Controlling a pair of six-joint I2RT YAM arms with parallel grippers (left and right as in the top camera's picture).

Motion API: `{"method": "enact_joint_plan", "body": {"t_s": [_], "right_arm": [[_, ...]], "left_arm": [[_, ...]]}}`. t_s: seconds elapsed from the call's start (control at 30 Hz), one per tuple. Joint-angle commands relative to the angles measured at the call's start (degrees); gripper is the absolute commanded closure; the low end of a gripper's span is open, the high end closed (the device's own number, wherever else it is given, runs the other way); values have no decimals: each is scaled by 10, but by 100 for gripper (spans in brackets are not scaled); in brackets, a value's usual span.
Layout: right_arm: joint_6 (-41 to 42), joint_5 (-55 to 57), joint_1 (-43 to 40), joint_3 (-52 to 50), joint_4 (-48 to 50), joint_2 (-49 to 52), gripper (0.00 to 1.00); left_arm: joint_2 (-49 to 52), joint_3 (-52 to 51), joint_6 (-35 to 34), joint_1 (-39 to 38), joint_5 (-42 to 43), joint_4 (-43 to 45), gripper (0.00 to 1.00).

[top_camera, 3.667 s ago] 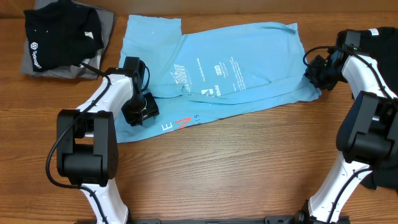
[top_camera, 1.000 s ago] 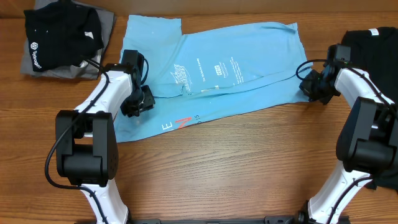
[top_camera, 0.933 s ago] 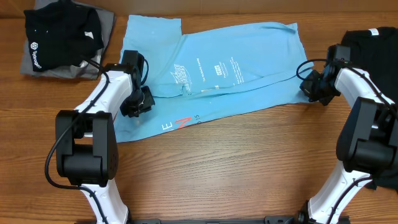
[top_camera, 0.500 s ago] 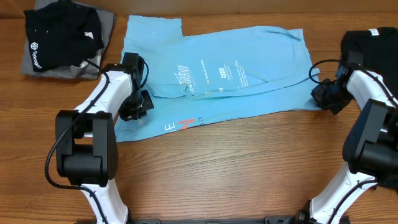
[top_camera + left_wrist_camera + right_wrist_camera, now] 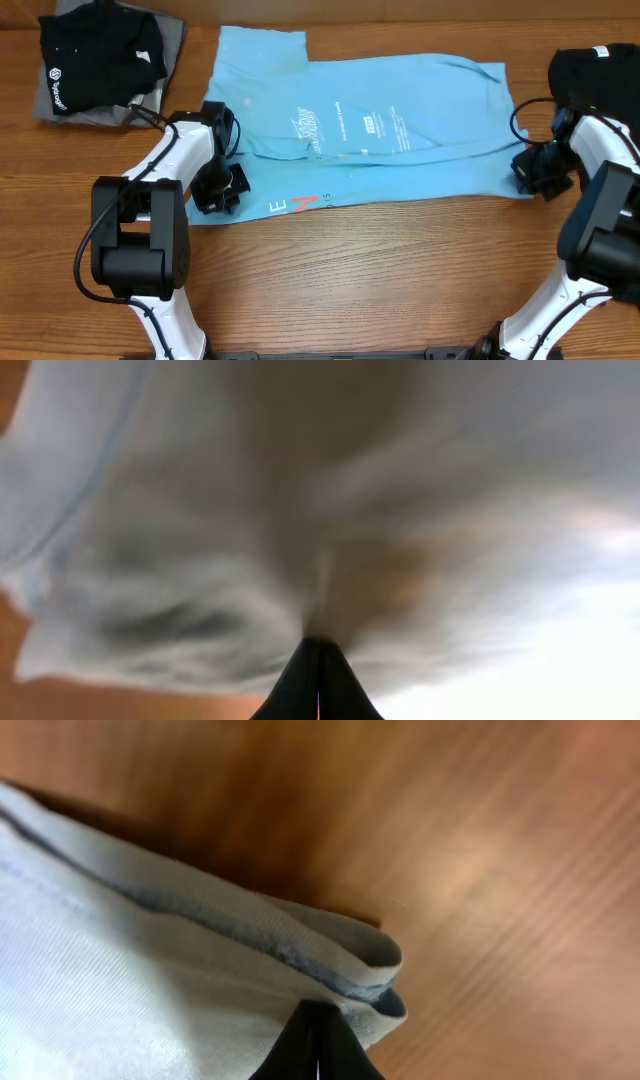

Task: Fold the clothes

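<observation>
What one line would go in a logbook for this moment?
light blue T-shirt: spread on table | left jaws: shut on its left edge | right jaws: shut on its right hem corner

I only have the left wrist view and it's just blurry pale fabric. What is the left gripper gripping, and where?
Observer: Overhead, the left gripper is shut on the near left edge of the light blue short-sleeved T-shirt spread on the wooden table.
Operator: And the right arm?
Observer: The right gripper is shut on that shirt's doubled hem at its near right corner.
Operator: Anything else nearby?
Observer: A folded black garment lies on a grey one, far left.
</observation>
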Motion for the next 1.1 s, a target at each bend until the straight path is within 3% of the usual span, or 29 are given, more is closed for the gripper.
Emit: {"method": "enact_joint_plan", "body": {"t_s": [0.0,0.37,0.57,0.8,1.07], "right_arm": [[17,41,-26,-9,-12,-32,96],[13,68,-53,-9,-32,-132,96],[-31,26,-53,-9,-4,-145,96],[-93,-61,-52,-9,33,-145,96],[-106,-61,-41,-9,37,-144,96]], "left_arm": [[-20,-5,-29,-5,-7,-26,96],[-101,-5,-45,-5,-59,-67,96],[-171,-5,2,-4,-56,58,96],[-106,-5,55,-4,52,94,96],[-28,-5,73,-4,69,121,96]]}}
